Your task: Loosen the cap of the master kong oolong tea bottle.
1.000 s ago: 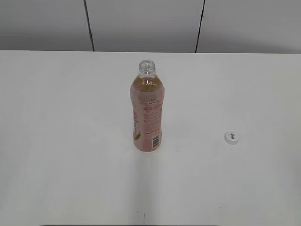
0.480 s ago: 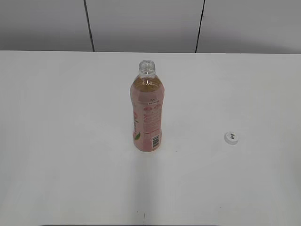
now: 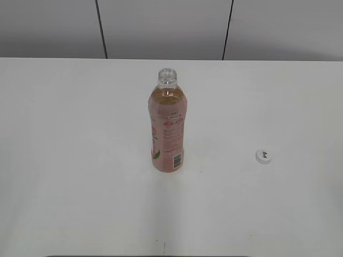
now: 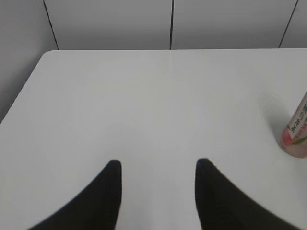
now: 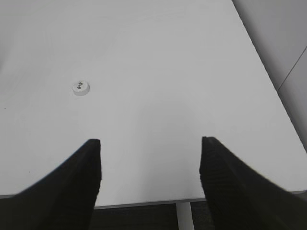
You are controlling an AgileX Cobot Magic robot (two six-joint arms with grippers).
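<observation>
Cap off and lying on the table, bottle standing open, both my grippers empty.

From the exterior camera I see the master kong oolong tea bottle (image 3: 168,126) upright near the middle of the white table (image 3: 69,160), its clear threaded neck bare. The cap (image 3: 263,156) lies flat on the table well apart from the bottle, to its right, dark mark facing up. My left gripper (image 4: 158,165) has its fingers about half open with nothing between them; only the bottle's base shows at the right edge of that wrist view. My right gripper (image 5: 150,143) is spread wide and holds nothing, hanging over the near table edge, with the cap ahead and to its left.
</observation>
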